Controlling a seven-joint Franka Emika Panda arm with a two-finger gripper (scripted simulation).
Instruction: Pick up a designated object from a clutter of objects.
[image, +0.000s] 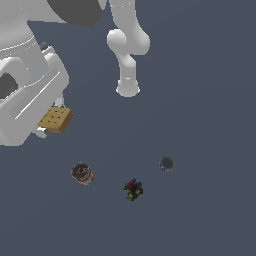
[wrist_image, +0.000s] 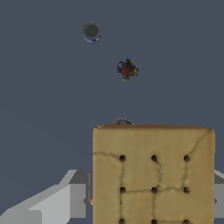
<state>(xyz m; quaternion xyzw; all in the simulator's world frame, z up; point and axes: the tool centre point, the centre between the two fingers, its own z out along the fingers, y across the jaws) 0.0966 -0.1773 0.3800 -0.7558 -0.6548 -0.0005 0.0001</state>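
Note:
The designated object, a flat tan cracker-like block (image: 56, 120) with a grid of dark dots, hangs well above the floor at the exterior view's left. My gripper (image: 50, 125) is shut on it. In the wrist view the block (wrist_image: 153, 170) fills the near part of the picture, with grey fingers (wrist_image: 70, 199) showing at its sides. Far below lies the rest of the clutter of objects: a red-and-white can (image: 82, 174), a multicoloured lump (image: 133, 189) and a dark round cup (image: 166, 163).
The arm's white links and base (image: 128, 55) rise at the back of the exterior view. In the wrist view the cup (wrist_image: 91, 32) and lump (wrist_image: 127, 70) look small, and the can (wrist_image: 123, 123) just peeks over the block's edge.

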